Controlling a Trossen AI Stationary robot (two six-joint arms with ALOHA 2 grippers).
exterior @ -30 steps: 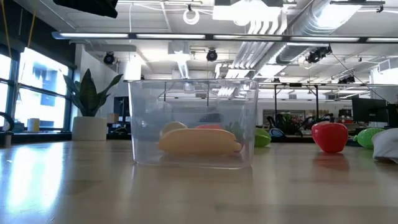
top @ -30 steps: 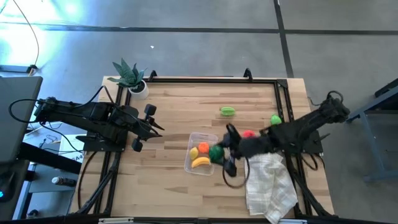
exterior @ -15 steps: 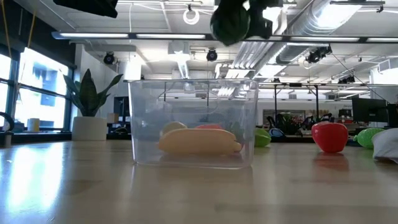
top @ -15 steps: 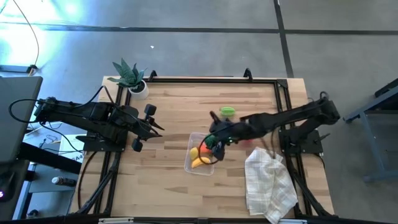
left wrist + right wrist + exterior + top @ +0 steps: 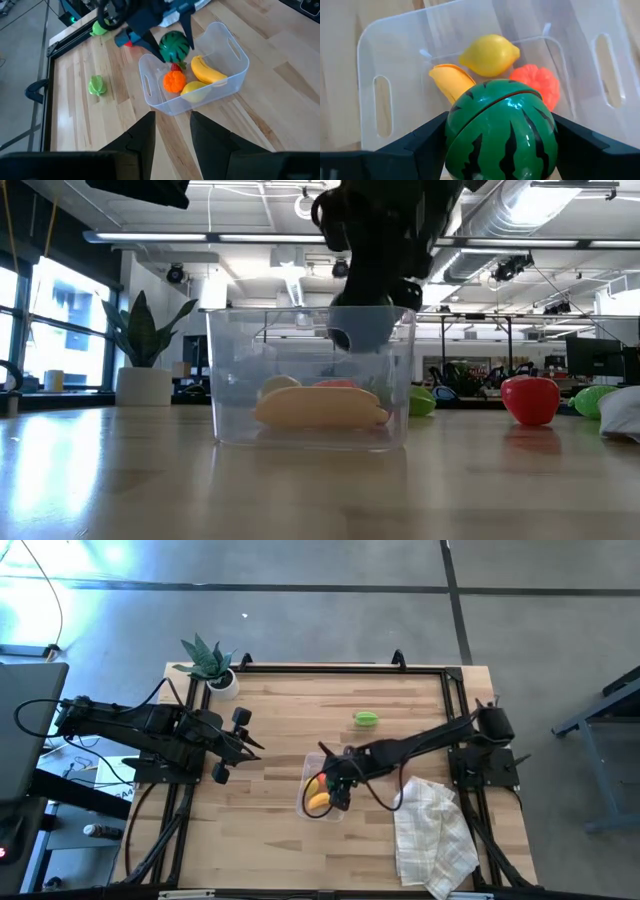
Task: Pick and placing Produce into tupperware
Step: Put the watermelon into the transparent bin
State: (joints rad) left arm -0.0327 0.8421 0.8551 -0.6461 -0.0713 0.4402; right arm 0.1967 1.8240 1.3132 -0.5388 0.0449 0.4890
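Note:
The clear tupperware [image 5: 303, 802] stands on the table's middle, with a yellow banana [image 5: 206, 71], a lemon [image 5: 489, 54] and an orange [image 5: 174, 81] lying on its floor. My right gripper [image 5: 335, 785] reaches over it from the right, shut on the striped green watermelon [image 5: 500, 130]. The watermelon hangs just inside the tub's rim [image 5: 360, 325]. My left gripper [image 5: 172, 137] waits open at the table's left, clear of everything. A green fruit [image 5: 366, 719] lies on the wood behind the tub. My right gripper pinches the watermelon between its two fingers [image 5: 420, 145], one on each opposite side [image 5: 455, 135] of the ball. The fingers slant down from the table's right side. The watermelon hangs clear above the lemon, orange and banana, its lower part below the tub's rim.
A white checked cloth [image 5: 435, 835] lies crumpled at the near right. A potted plant [image 5: 208, 662] stands at the far left corner. A red fruit [image 5: 530, 400] and a green one [image 5: 597, 400] rest on the table right of the tub.
My right gripper has come down and toward the table's left with the watermelon, tipping more steeply downward. The watermelon has gone from high above the tub to just inside its rim. The tub and the fruit in it have stayed put.

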